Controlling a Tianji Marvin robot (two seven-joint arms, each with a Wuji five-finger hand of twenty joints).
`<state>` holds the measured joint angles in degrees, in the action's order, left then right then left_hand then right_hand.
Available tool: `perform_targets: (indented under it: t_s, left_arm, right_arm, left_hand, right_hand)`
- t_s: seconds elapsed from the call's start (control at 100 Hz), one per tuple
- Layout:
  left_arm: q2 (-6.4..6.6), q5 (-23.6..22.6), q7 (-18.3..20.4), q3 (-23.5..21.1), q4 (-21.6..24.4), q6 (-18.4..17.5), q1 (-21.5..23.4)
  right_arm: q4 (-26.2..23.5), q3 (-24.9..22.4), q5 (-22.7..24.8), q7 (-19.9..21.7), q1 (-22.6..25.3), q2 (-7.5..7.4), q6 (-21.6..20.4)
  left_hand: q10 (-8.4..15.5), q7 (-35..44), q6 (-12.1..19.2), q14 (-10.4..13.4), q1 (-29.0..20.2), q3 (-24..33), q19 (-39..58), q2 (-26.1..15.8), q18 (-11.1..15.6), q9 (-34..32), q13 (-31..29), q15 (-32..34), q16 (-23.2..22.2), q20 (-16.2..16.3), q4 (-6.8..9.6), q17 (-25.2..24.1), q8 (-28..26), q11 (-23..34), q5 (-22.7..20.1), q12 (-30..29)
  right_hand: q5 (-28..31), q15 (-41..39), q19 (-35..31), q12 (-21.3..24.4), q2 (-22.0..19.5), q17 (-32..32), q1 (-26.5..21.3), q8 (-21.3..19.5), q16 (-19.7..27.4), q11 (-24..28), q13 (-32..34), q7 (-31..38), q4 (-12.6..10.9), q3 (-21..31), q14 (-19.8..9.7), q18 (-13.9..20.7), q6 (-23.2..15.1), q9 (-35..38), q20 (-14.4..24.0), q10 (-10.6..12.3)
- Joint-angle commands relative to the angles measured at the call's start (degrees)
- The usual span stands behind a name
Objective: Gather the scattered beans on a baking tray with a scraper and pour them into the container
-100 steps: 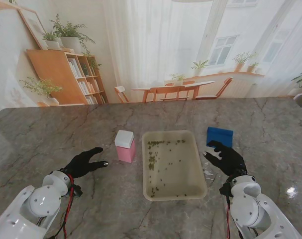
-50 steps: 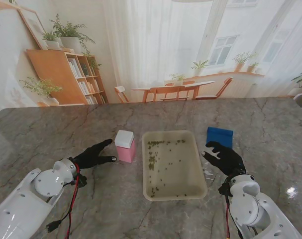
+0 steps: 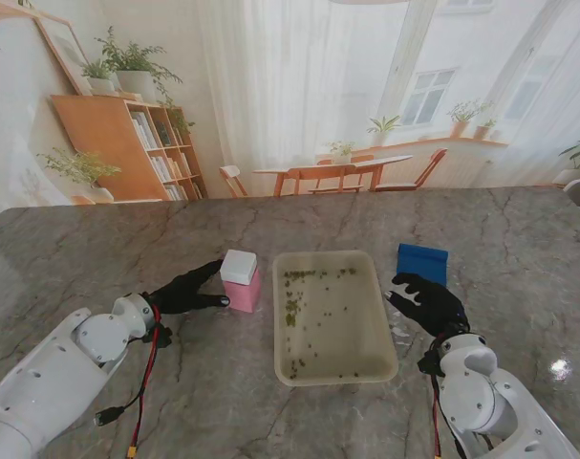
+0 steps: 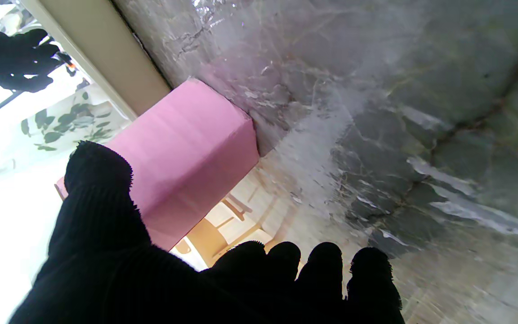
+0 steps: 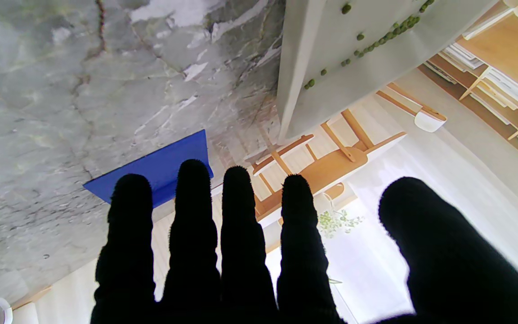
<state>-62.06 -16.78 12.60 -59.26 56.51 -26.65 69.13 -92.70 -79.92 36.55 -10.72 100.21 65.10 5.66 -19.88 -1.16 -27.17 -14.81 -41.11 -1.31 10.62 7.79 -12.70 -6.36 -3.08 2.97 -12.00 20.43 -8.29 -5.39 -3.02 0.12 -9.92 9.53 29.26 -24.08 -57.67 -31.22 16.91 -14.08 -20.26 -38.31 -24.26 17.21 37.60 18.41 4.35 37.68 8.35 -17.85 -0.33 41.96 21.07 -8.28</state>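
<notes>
Landmark: baking tray, cream, long axis running away from me, centre of the grey table. Beans scattered inside it, thickest along its left wall and far end, a few near the close end

Left of tray, just beside its far-left corner: pink container with a white top. Left hand is at the container's left face, thumb toward the near side, fingers toward the far side; fingers spread, holding nothing. Left wrist view puts the thumb across the pink wall, but contact cannot be confirmed from either view

Right of tray, off its far-right corner: blue scraper, lying flat, wide edge roughly across the tray's long axis. Right hand sits between scraper and me, right of the tray's middle, fingers extended and apart, empty. Fingertips point toward the scraper, apparently just short of its near edge

Judgement: right hand is the nearer one to the scraper; reach goes straight ahead, away from me. No gathering begun
</notes>
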Motion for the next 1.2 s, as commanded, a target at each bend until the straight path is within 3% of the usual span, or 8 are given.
perform_targets:
  t_s: [0.0, 0.25, 0.6, 0.9, 0.93, 0.95, 1.06, 1.19]
  left_arm:
    - [-0.90, 0.45, -0.16, 0.91, -1.84, -0.65, -0.95]
    - [-3.12, 5.39, -1.07, 5.97, -10.99, -5.19, -6.03]
    - [-5.02, 10.88, 1.26, 10.22, -16.81, -8.84, -9.43]
    - [-6.54, 16.95, 7.08, 12.77, -20.81, -9.40, -11.25]
    - [-6.80, 17.65, 7.69, 12.98, -21.39, -9.54, -11.43]
    - [-6.97, 18.12, 8.13, 13.11, -21.75, -9.66, -11.56]
    - [-7.72, 20.20, 10.55, 13.89, -23.53, -10.30, -12.29]
    - [-8.84, 22.14, 12.28, 14.07, -25.49, -10.79, -12.74]
  right_arm:
    - [0.22, 0.17, -0.27, 0.92, -0.14, -0.06, -0.03]
    - [0.32, 0.38, -0.52, 1.26, -0.39, -0.10, -0.09]
    - [0.44, 0.91, -0.78, 1.77, -0.93, -0.15, 0.23]
    - [0.45, 1.16, -1.07, 1.49, -1.18, -0.01, 1.19]
    - [0.43, 1.16, -1.10, 1.40, -1.17, 0.01, 1.28]
    - [0.43, 1.15, -1.12, 1.35, -1.16, 0.03, 1.32]
    - [0.40, 1.15, -1.21, 1.15, -1.16, 0.09, 1.64]
    - [0.31, 1.11, -1.34, 1.13, -1.09, 0.12, 1.91]
  left_hand:
    - [-0.05, -1.44, -3.22, -0.61, 2.47, 0.17, 3.41, -1.02, -4.29, 1.84, 2.12, -1.52, 0.32, -1.48, 5.71, 1.07, 1.34, -1.30, 1.59, -0.92]
    - [0.89, -1.63, -1.55, 1.01, 2.99, -0.01, 2.61, -0.66, -2.16, 1.62, 1.54, -0.93, -0.14, -3.02, 5.55, 1.42, 3.07, -0.93, 1.65, -1.04]
    - [1.86, -0.69, 2.56, 1.39, 1.77, 0.56, 6.12, 1.99, -1.16, 1.23, 0.47, 2.06, -1.10, -4.08, 5.44, 2.07, 2.51, 0.03, 1.77, 2.76]
    - [3.69, 1.33, 13.34, 2.37, -2.77, 3.70, 11.47, 7.57, -0.55, -1.83, -3.55, 3.28, -1.30, -5.76, 5.58, 3.22, -9.40, 2.24, 2.14, 6.25]
    - [3.87, 0.92, 15.00, 2.48, 6.41, 23.39, 12.76, 12.23, -0.52, -2.24, -3.97, 3.28, -1.44, -6.60, 3.01, 3.20, -13.75, 2.18, 2.33, 6.48]
    - [4.02, 0.96, 15.53, 2.52, 7.93, 27.32, 12.88, 13.24, -0.50, -2.64, -4.35, 3.32, -1.46, -6.70, 2.37, 3.42, -14.37, 2.20, 2.27, 6.50]
    - [4.46, 3.09, 17.73, 2.51, 7.85, 31.56, 14.51, 15.05, -0.32, -3.95, -5.68, 3.85, -1.83, -6.35, 1.82, 4.15, -18.91, 2.68, 2.64, 6.95]
    - [5.00, 6.51, 20.12, 2.66, 6.13, 33.13, 16.29, 16.07, -0.17, -5.49, -7.17, 4.46, -2.41, -5.88, 1.70, 4.89, -28.62, 3.07, 3.46, 7.46]
  right_hand:
    - [0.47, -0.53, -1.18, -1.13, -1.66, -0.10, 0.68, 0.65, -0.56, 1.26, 0.83, 0.60, 0.93, -0.91, 0.24, -0.72, -0.16, 0.61, 1.09, -0.02]
    - [0.89, -0.71, -1.39, -1.26, -1.84, -0.31, 0.55, 0.70, -0.65, 1.38, 1.25, 0.81, 0.90, -1.18, 0.32, -0.62, -0.21, 1.13, 1.16, 0.01]
    - [1.67, -0.99, -1.74, -1.40, -2.06, -0.57, 0.46, 0.73, -0.77, 1.59, 1.65, 1.18, 0.87, -1.48, 0.33, -0.73, -0.03, 1.65, 1.23, -0.02]
    - [2.58, -1.25, -2.02, -1.48, -2.26, -0.82, 0.31, 0.72, -0.84, 1.82, 1.94, 1.59, 0.83, -1.67, 0.35, -0.87, 0.08, 2.15, 1.24, -0.05]
    - [2.75, -1.29, -2.04, -1.49, -2.28, -0.81, 0.29, 0.71, -0.85, 1.85, 1.99, 1.67, 0.83, -1.70, 0.38, -0.86, 0.10, 2.21, 1.24, -0.06]
    - [2.81, -1.34, -2.05, -1.49, -2.31, -0.80, 0.24, 0.70, -0.87, 1.87, 2.07, 1.70, 0.82, -1.70, 0.39, -0.85, 0.13, 2.25, 1.24, -0.05]
    - [3.15, -1.43, -2.20, -1.51, -2.46, -0.90, 0.12, 0.67, -0.89, 1.94, 2.09, 1.92, 0.80, -1.79, 0.47, -0.92, 0.21, 2.39, 1.24, -0.09]
    - [3.32, -1.53, -2.32, -1.52, -2.57, -0.89, 0.04, 0.68, -0.90, 1.99, 2.15, 2.03, 0.78, -1.96, 0.39, -0.97, 0.20, 2.47, 1.22, -0.09]
